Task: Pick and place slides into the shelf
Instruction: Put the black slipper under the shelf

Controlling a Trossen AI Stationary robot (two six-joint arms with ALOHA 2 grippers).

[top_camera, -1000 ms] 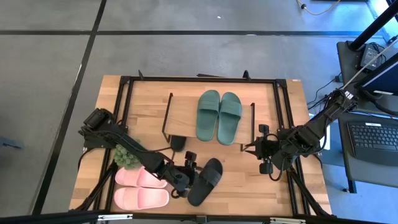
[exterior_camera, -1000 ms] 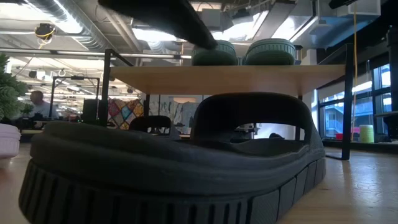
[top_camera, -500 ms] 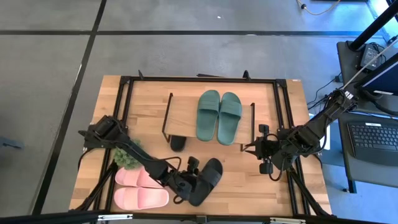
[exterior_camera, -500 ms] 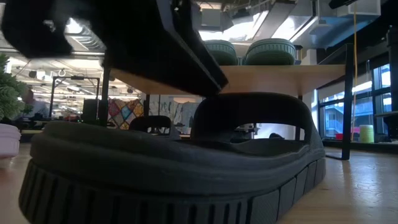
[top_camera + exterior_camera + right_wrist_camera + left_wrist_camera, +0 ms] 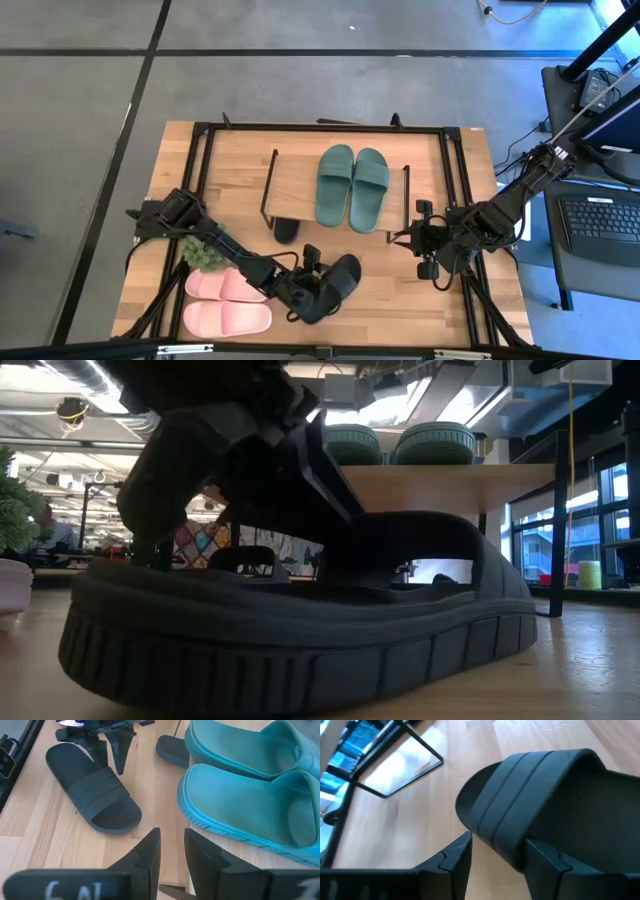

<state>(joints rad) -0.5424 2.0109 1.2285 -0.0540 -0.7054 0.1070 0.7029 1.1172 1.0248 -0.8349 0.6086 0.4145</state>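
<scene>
A black slide lies sole-down on the table near its front edge and fills the low view. My left gripper is open, low over it. In the left wrist view its fingers straddle the slide's side rim by the strap. The other black slide lies under the shelf. The green pair sits on the shelf's top board. The pink pair lies near the front left. My right gripper hovers part open, right of the shelf. My left gripper comes at the black slide slanting down from the table's left. One finger lies over the footbed by the strap, and the other stands outside the rim, with a strip of table between. The slide rests on the table.
A small potted plant stands by the left arm, behind the pink pair. The table's black frame runs along its edges. Bare wood lies between the black slide and my right gripper. A desk with a keyboard stands off the right side.
My left gripper has moved toward the table's right and come down onto the black slide, its fingers now around the rim by the strap. The slide has turned a little and slid slightly on the table.
</scene>
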